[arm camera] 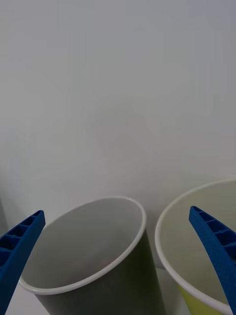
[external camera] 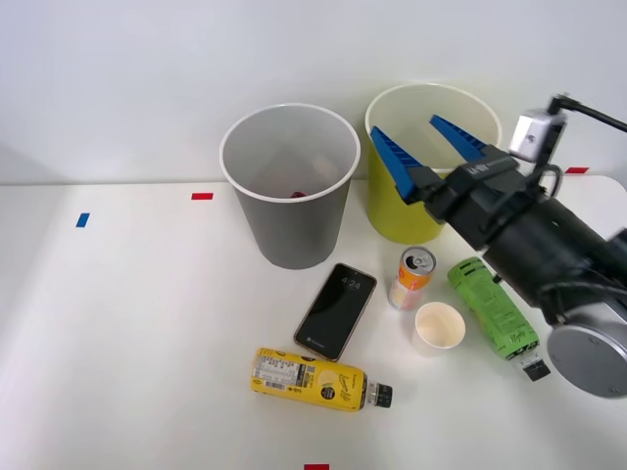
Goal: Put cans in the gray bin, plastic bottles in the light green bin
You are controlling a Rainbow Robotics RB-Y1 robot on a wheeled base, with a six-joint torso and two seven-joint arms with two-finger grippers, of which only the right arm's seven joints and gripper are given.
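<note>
Right gripper (external camera: 427,140) spread apart, holding nothing, above light green bin (external camera: 392,217).
Red can (external camera: 297,194) inside gray bin (external camera: 291,233); orange-and-white can (external camera: 411,277) upright, both bottles lying on table (external camera: 127,343).

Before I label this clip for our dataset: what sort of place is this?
Probably a lab test bench for sorting trials: a plain white table against a bare wall, coloured tape markers on it, and a gray bin and light green bin.
</note>
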